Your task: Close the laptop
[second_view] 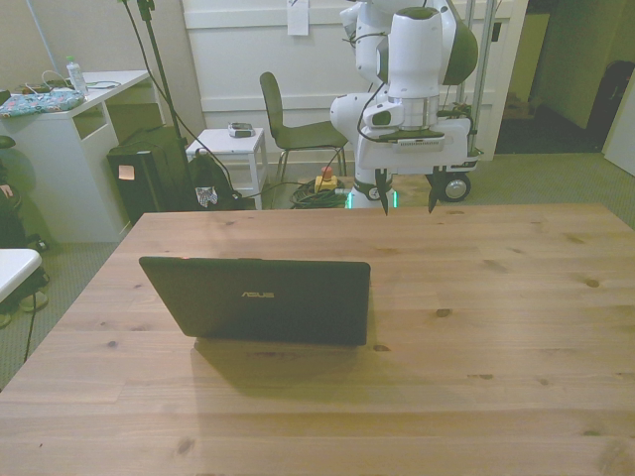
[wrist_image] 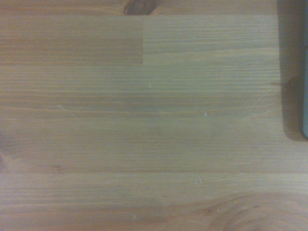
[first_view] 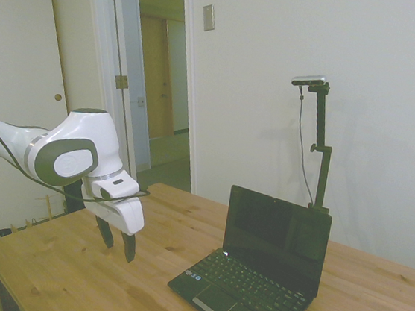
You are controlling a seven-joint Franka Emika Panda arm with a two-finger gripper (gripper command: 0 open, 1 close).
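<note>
- Laptop (first_view: 255,273) sits open on the wooden bench (first_view: 67,267), and I see its lid standing nearly straight up.
- From the side view I can see the dark screen, the black keys, the grey touchpad and some small coloured stickers near the front edge.
- The front view shows me other things: only the black back of the laptop (second_view: 260,299) lid, with silver letters in the middle. The keys are hidden there.
- In the front view the laptop is toward the front view's left, and the bench (second_view: 496,327) is plain wood on the other side.
- The jaws (second_view: 407,194) hang above the far part of the bench, well apart from the laptop. In the front view I see the two dark fingers (second_view: 383,192) spread wide with nothing between them.
- In the side view the jaws (first_view: 117,240) point down and hover above the wood, beside the laptop but not touching it. That view does not show the wide gap as well.
- The wrist view shows me mostly wood grain up close, with a dark edge (wrist_image: 304,72) at one side. It is too blurry for me to tell what it is.
- Only the front view shows a green chair (second_view: 293,124) and a small white side table (second_view: 228,147) on the floor behind the bench.
</note>
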